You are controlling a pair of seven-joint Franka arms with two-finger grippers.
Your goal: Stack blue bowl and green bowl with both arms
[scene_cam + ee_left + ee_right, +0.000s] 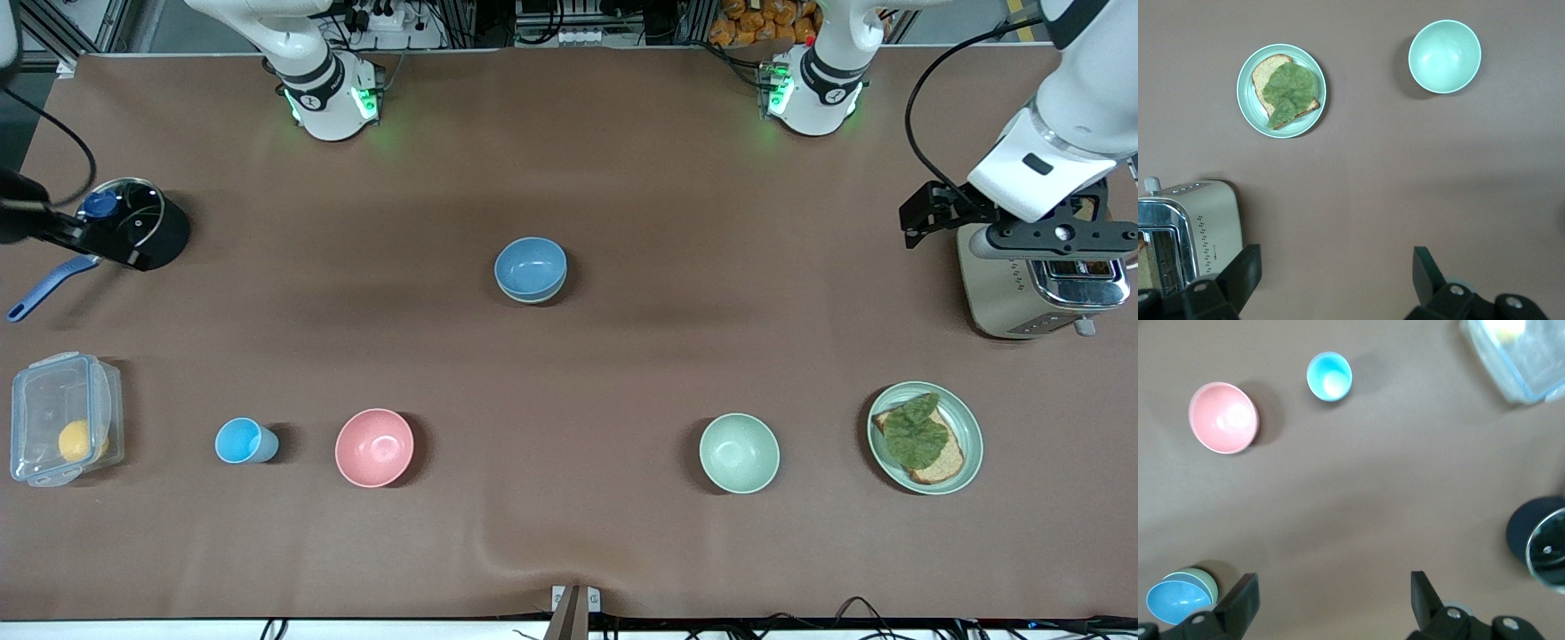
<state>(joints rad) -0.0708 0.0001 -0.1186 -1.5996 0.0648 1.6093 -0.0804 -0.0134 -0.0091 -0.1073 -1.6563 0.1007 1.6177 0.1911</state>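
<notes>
The blue bowl (530, 264) sits nested in the sage-green bowl (533, 296) at the middle of the table; only the green bowl's rim shows under it. The right wrist view shows the same pair, the blue bowl (1175, 600) inside the green bowl (1203, 581). My left gripper (929, 215) is open and empty, up in the air beside the toaster; its fingers (1245, 270) show wide apart over bare cloth. My right gripper (80, 238) is open and empty, up over the black pot at the right arm's end; its fingers (1243, 597) are wide apart.
A mint-green bowl (739, 452) and a green plate (969, 436) with bread and lettuce lie near the front camera. A pink bowl (374, 447), a light-blue cup (240, 441) and a clear box (62, 418) lie toward the right arm's end. There is also a toaster (1022, 302) and a black pot (142, 227).
</notes>
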